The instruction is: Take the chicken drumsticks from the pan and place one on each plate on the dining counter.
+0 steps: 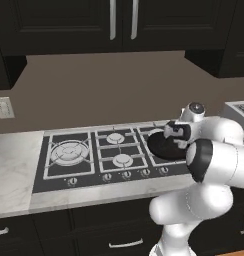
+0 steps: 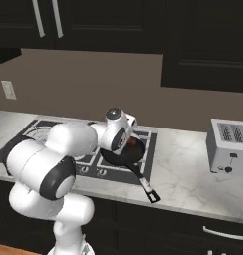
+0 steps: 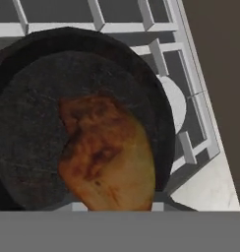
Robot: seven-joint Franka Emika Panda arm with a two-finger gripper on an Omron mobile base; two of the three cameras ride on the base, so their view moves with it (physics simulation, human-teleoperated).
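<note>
The black pan [image 3: 33, 123] sits on the front right burner of the stove [image 1: 94, 155], its long handle [image 2: 146, 187] pointing out over the counter edge. One golden-brown chicken drumstick [image 3: 109, 157] fills the space right in front of the hand, over the pan's floor. My gripper [image 3: 119, 206] is down in the pan [image 1: 161, 147], its jaws against the sides of the drumstick [image 2: 135, 144] and its fingertips almost hidden by the meat. The plates and the dining counter are out of view.
Grey burner grates [image 3: 191, 103] surround the pan. A silver toaster [image 2: 229, 147] stands on the marbled counter [image 2: 183, 164] to the right of the stove. Dark upper cabinets [image 1: 119, 25] hang above, and drawers [image 1: 124, 235] lie below the counter.
</note>
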